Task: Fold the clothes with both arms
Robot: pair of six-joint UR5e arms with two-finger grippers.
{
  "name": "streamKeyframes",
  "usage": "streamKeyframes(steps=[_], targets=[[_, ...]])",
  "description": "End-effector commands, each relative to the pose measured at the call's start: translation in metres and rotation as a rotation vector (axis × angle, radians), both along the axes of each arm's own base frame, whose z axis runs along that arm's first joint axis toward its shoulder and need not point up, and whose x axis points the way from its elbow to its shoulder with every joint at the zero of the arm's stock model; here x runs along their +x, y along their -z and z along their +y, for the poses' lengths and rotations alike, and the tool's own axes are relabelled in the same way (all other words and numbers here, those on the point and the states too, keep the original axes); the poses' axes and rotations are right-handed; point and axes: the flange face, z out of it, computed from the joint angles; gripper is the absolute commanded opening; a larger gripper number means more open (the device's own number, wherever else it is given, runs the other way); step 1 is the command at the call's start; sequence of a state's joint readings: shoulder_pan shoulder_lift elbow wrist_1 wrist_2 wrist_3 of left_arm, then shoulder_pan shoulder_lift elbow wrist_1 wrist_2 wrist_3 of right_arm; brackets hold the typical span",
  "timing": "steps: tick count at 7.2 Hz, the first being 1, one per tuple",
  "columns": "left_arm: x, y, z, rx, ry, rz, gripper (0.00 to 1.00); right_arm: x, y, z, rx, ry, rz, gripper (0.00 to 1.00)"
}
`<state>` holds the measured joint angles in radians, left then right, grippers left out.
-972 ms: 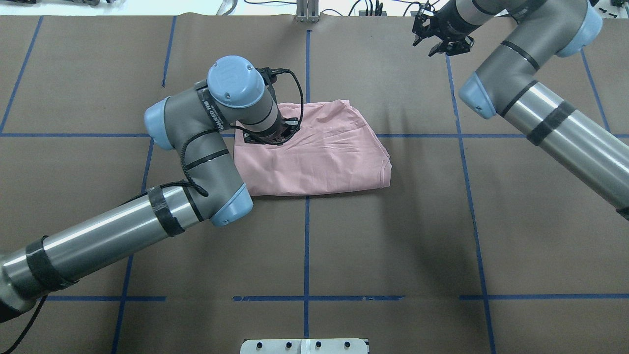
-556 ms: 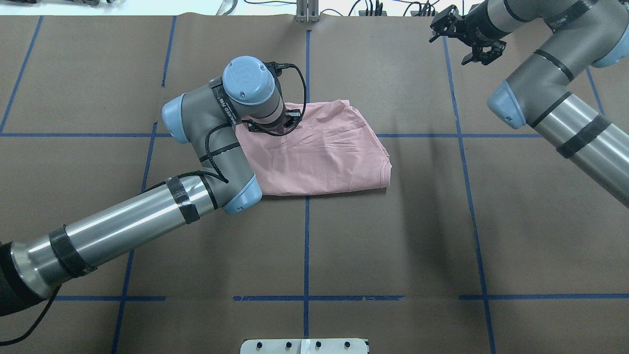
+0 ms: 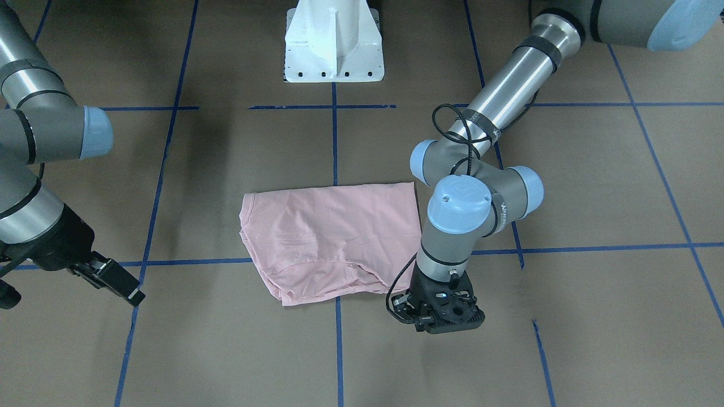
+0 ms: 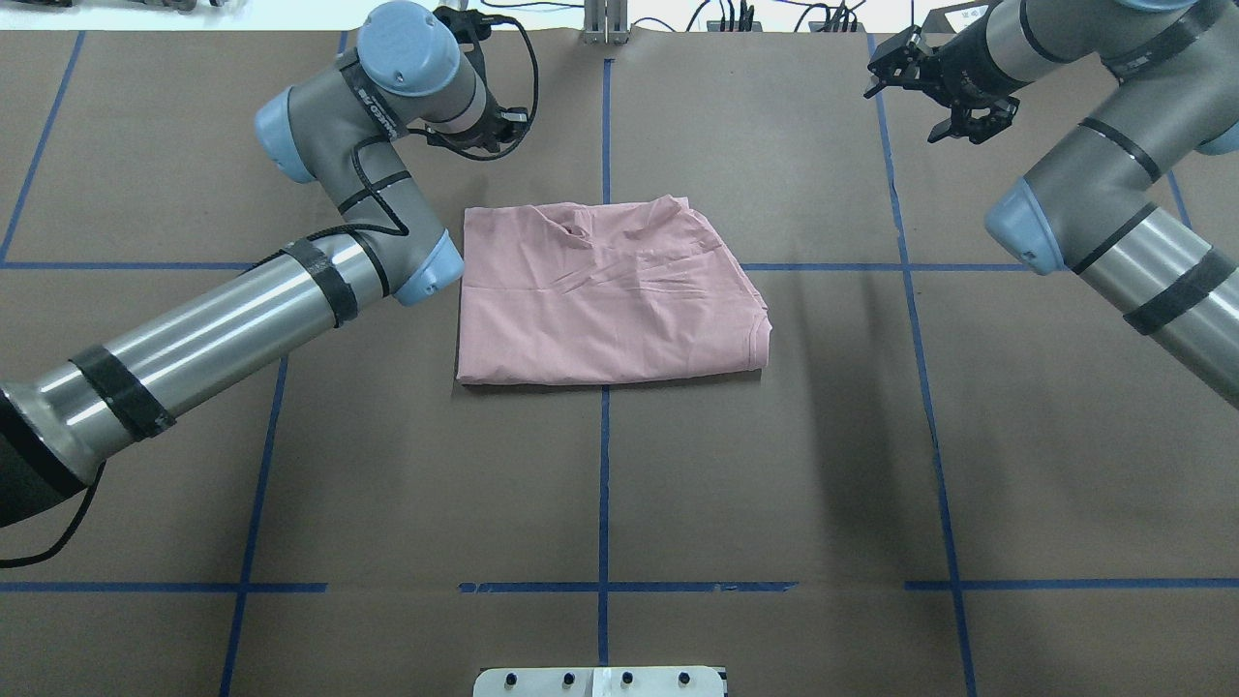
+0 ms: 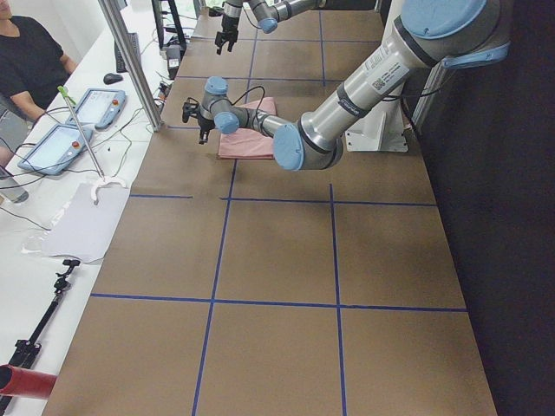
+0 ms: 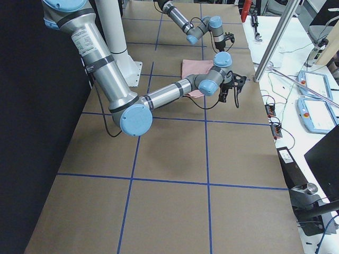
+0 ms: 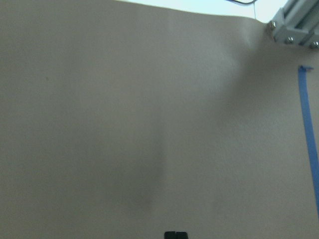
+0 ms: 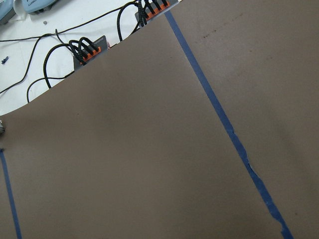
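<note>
The pale pink T-shirt [image 4: 610,295] lies folded into a rough rectangle at the table's middle, plain side up, with creases near its far edge. It also shows in the front view [image 3: 331,243]. No print is visible. My left gripper [image 4: 481,121] hangs over bare paper beyond the shirt's far left corner, clear of the cloth. In the front view it [image 3: 440,319] looks shut and empty. My right gripper [image 4: 924,92] is open and empty, high near the far right edge, well away from the shirt. It also shows in the front view [image 3: 116,282].
Brown paper with blue tape lines [image 4: 604,465] covers the table. The white pedestal base [image 3: 334,51] stands at the near edge. A metal post [image 4: 605,21] and cables [image 8: 84,47] line the far edge. An operator's desk with tablets [image 5: 74,126] lies beyond it.
My left gripper has swung away from the shirt's far left part to the far left. The shirt has settled flat. My right gripper has drifted slightly right.
</note>
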<state>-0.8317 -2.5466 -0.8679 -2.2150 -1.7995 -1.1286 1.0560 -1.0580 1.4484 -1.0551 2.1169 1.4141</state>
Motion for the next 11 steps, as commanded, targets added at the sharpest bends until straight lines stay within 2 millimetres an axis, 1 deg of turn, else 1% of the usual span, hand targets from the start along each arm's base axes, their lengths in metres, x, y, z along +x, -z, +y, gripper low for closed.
streamKeyframes(steps=[1, 2, 3, 4, 5, 6, 7, 8, 9, 10, 11], targets=[[-0.088, -0.047, -0.024, 0.038, -0.032, -0.020, 0.00, 0.030, -0.017, -0.006, 0.028, 0.002, 0.035, 1.00], [-0.148, -0.084, -0.003, 0.078, -0.103, -0.004, 0.00, 0.064, -0.040, -0.014, 0.059, 0.046, 0.059, 1.00], [-0.207, -0.119, 0.016, 0.083, -0.158, 0.019, 0.00, 0.107, -0.069, -0.024, 0.084, 0.111, 0.087, 1.00], [-0.274, -0.134, 0.021, 0.114, -0.172, 0.029, 0.00, 0.151, -0.107, -0.027, 0.126, 0.190, 0.147, 1.00], [-0.332, -0.159, 0.044, 0.150, -0.195, 0.023, 0.05, 0.187, -0.136, -0.028, 0.181, 0.281, 0.227, 1.00], [-0.388, -0.169, 0.065, 0.188, -0.211, 0.003, 0.13, 0.229, -0.155, -0.030, 0.196, 0.370, 0.293, 1.00], [-0.437, -0.182, 0.098, 0.187, -0.232, -0.053, 0.14, 0.276, -0.178, -0.020, 0.204, 0.445, 0.326, 1.00], [-0.487, -0.207, 0.129, 0.194, -0.278, -0.131, 0.17, 0.298, -0.209, 0.002, 0.202, 0.504, 0.301, 1.00], [-0.502, -0.208, 0.158, 0.086, -0.320, -0.148, 0.20, 0.302, -0.246, 0.031, 0.184, 0.533, 0.253, 1.00], [-0.516, -0.254, 0.194, 0.024, -0.409, -0.181, 0.32, 0.305, -0.257, 0.052, 0.172, 0.530, 0.244, 1.00], [-0.536, -0.290, 0.223, 0.005, -0.443, -0.194, 0.99, 0.306, -0.252, 0.064, 0.185, 0.527, 0.250, 1.00]])
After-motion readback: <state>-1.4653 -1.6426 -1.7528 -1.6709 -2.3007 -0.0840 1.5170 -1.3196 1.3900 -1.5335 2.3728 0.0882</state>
